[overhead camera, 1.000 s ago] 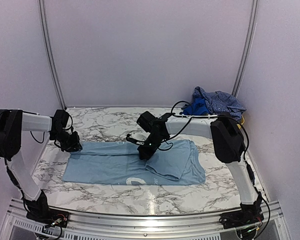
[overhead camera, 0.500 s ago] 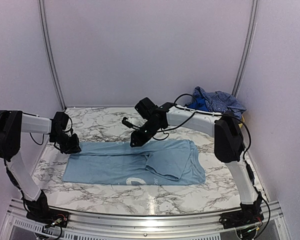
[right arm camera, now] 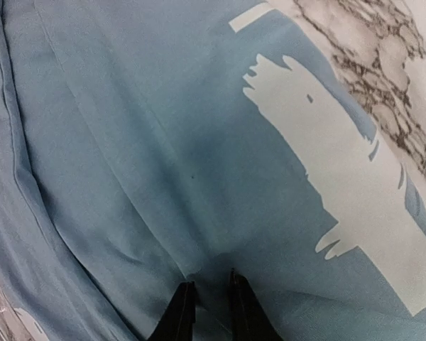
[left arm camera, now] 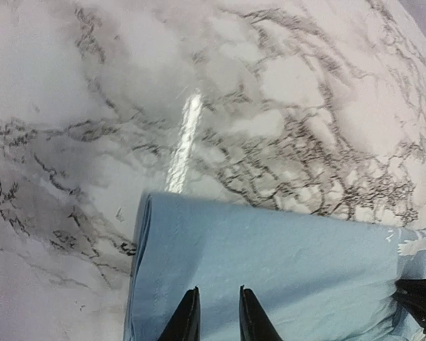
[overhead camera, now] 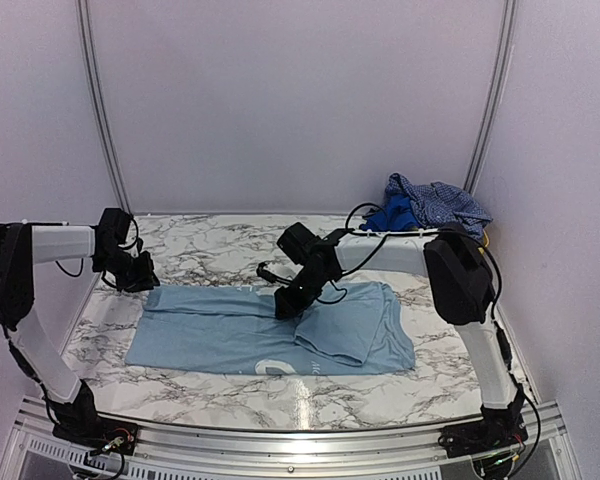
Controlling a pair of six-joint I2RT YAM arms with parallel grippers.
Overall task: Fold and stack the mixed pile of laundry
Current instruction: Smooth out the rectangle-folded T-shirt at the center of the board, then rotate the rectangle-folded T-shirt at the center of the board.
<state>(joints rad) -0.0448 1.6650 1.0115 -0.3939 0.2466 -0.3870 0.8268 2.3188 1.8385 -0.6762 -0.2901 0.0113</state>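
Right now I am working the pale sky-blue T-shirt point(overhead camera: 270, 328), lying flat across the middle of the table point(overhead camera: 205, 262) with its right side folded over, while the other garments point(overhead camera: 428, 204) are sitting heaped in the upper right. Both sets of fingers are nearly closed, the right fingers point(right arm camera: 206, 302) slightly open at a ridge of fabric, the left fingers point(left arm camera: 216, 312) at the shirt's left edge, their hold unclear. I am aiming to lift both sides level so the fold lands square.

Matt sky-blue cloth T-shirt point(overhead camera: 270, 325) — glossy, veined marble table point(overhead camera: 210, 250)
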